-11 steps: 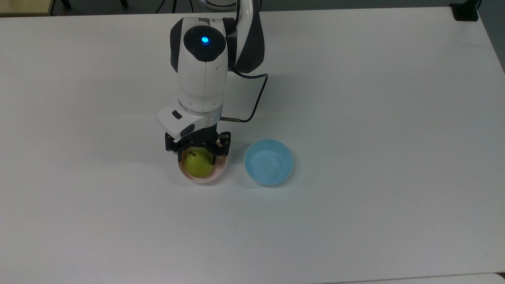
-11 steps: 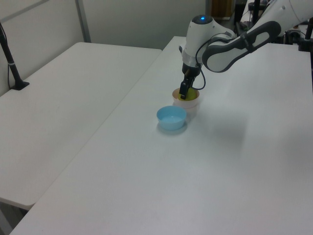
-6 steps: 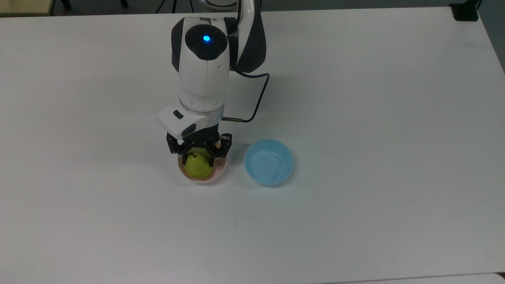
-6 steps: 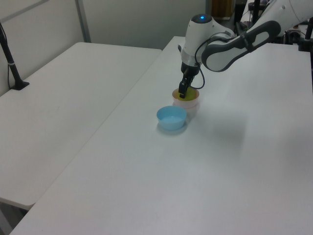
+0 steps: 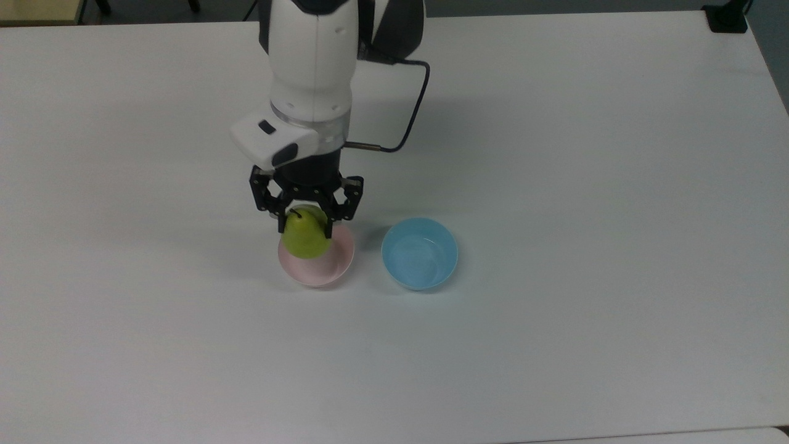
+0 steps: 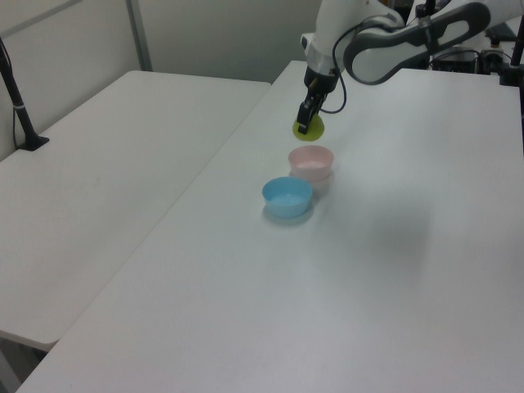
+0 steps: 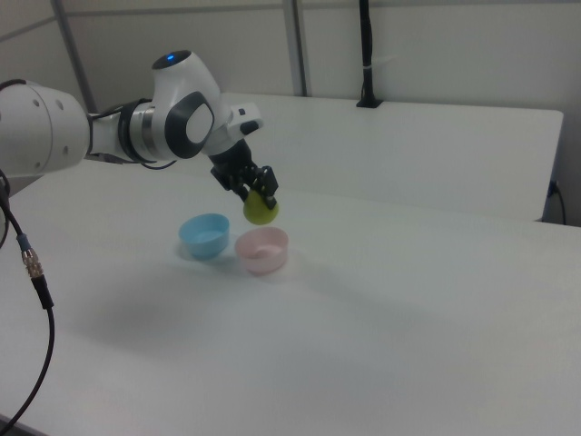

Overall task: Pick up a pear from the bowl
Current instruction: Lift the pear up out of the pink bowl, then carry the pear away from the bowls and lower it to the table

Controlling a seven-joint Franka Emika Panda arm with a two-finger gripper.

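Centre of the left view: the black two-finger gripper (image 6: 304, 123) clamps the round yellow-green pear (image 6: 309, 128) above the small pale pink plastic bowl (image 6: 311, 163), beside a light blue plastic bowl (image 6: 286, 196); both bowls hold nothing.

White tabletop (image 5: 585, 154) matte and evenly lit, soft shadows only. Second white table (image 6: 98, 180) butted alongside on the left view's left, a narrow seam between the two. Pale wall panels (image 7: 436, 45) behind, split by grey upright posts (image 7: 293, 45). Black pole on a flat black foot (image 6: 18, 98) at the far table edge. Dark floor strip (image 5: 555, 5) past the top view's upper edge.
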